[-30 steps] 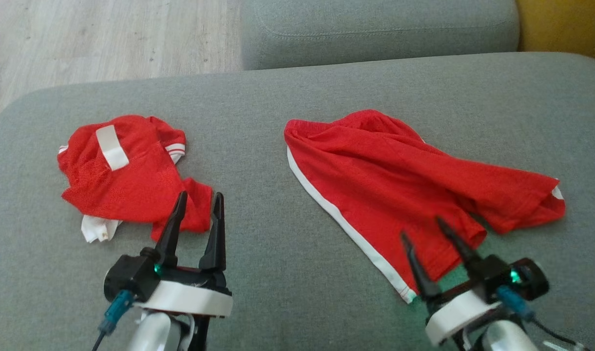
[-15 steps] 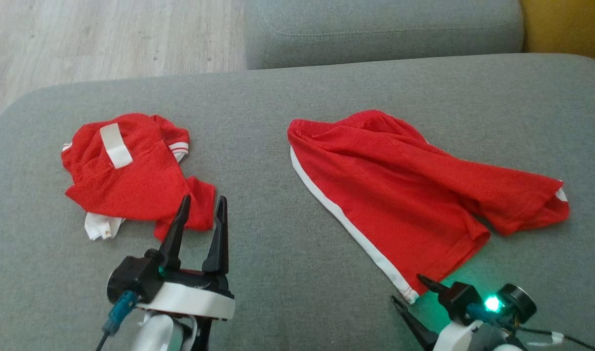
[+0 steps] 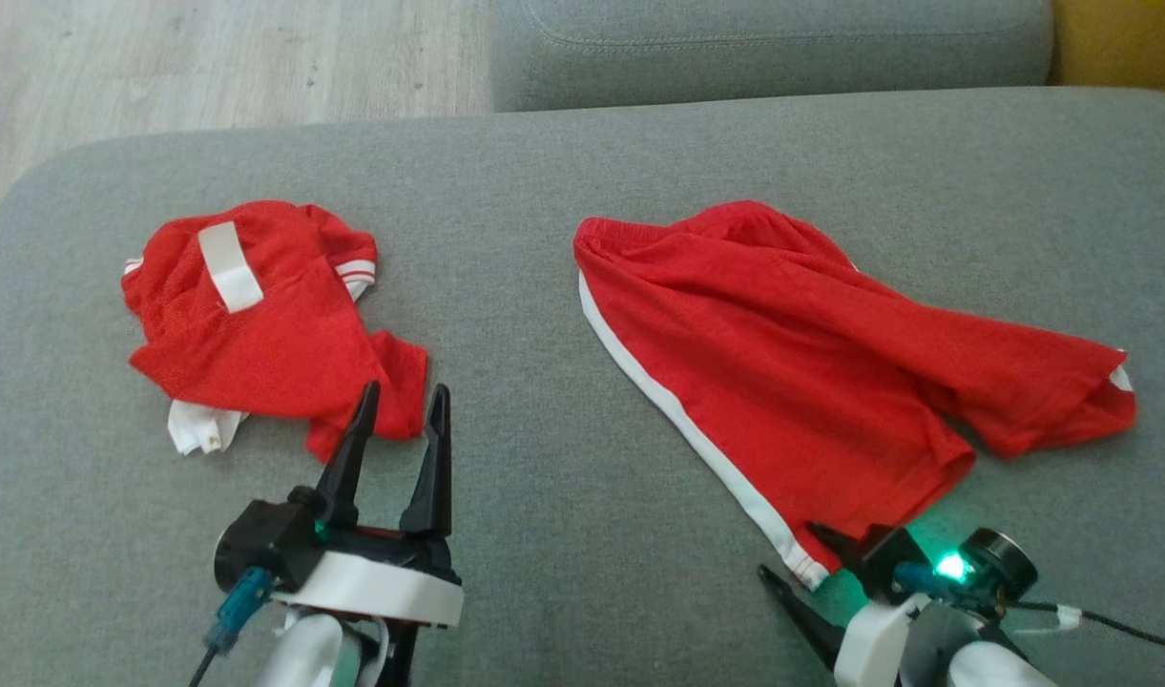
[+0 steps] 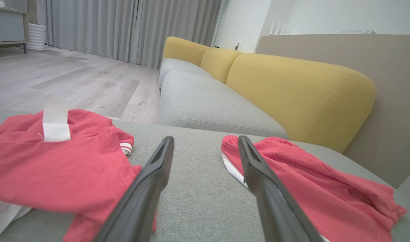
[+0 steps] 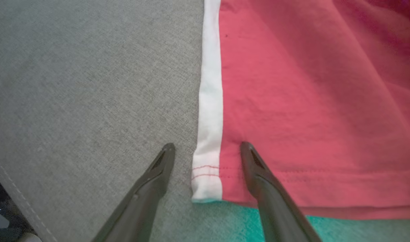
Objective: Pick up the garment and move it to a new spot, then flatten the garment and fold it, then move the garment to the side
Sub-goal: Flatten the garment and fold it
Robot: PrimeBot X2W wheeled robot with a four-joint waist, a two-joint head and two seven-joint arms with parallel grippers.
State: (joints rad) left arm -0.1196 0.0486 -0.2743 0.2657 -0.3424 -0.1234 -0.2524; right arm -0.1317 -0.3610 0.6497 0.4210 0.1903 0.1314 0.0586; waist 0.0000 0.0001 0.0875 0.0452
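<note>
Grey sofa cushion (image 3: 544, 191): pick-up seemingly beginning; right gripper (image 5: 208, 145), wide open, empty, straddling shorts (image 3: 782, 353) hem corner, needing closing; left gripper (image 3: 405, 386) hovering open.

Bare grey cushion (image 3: 506, 315) lies open between the crumpled shirt (image 3: 267, 353) and the shorts (image 3: 811, 363)

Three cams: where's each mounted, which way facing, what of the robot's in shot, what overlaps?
Head view: on the head, facing forward and down at the grey sofa seat, red shirt and red shorts; left gripper and right gripper show, both open.
Left wrist view: low over the seat, facing across it toward the yellow backrest; own fingers in shot.
Right wrist view: facing down at the shorts' white stripe, its hem end between the arm's own fingertips.
Shared: shorts in all three; shirt in head and left wrist.
</note>
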